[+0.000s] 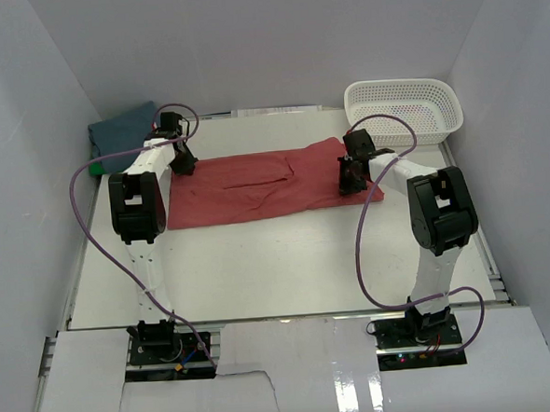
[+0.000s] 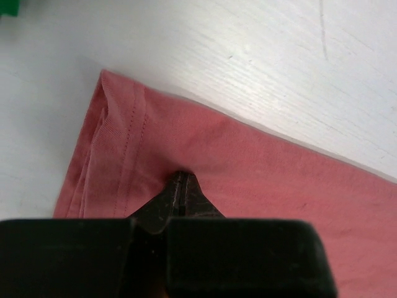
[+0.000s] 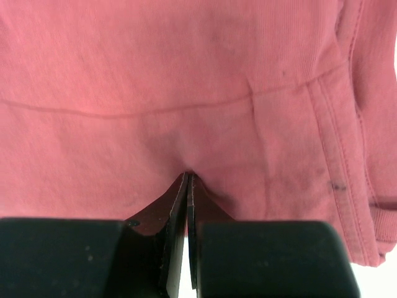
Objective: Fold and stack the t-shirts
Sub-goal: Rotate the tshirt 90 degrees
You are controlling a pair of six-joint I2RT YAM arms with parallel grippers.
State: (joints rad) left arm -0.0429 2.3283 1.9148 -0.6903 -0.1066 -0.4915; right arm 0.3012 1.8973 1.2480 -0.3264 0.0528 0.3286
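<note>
From where I stand, the coral-red t-shirt (image 1: 264,183) lies spread flat across the far half of the white counter (image 1: 279,271), its long side running from 9 o'clock to 3 o'clock, with a loose fold showing near its middle. The left end effector (image 1: 183,160) sits on the shirt's 9 o'clock end, close to the far edge of the cloth. Seen from its wrist, its two black fingers are pressed together and the red fabric puckers at their tips, so it is pinching the shirt just inside a stitched hem, with bare counter beyond the cloth edge. The right end effector (image 1: 351,178) is down on the shirt's 3 o'clock end. Its fingers are likewise pressed tight together, with a small pinch of red cloth gathered at the tips, and a double-stitched hem runs beside them toward 3 o'clock in that wrist view. Off in the counter's 10 o'clock corner, the slate-blue t-shirt (image 1: 121,129) lies folded against the wall, well apart from the red one. A sliver of the green t-shirt (image 1: 95,168) peeks out just beside it, partly hidden by the left arm. A white mesh basket (image 1: 405,109) stands in the 2 o'clock corner, near the right end effector but not touching the red shirt.
</note>
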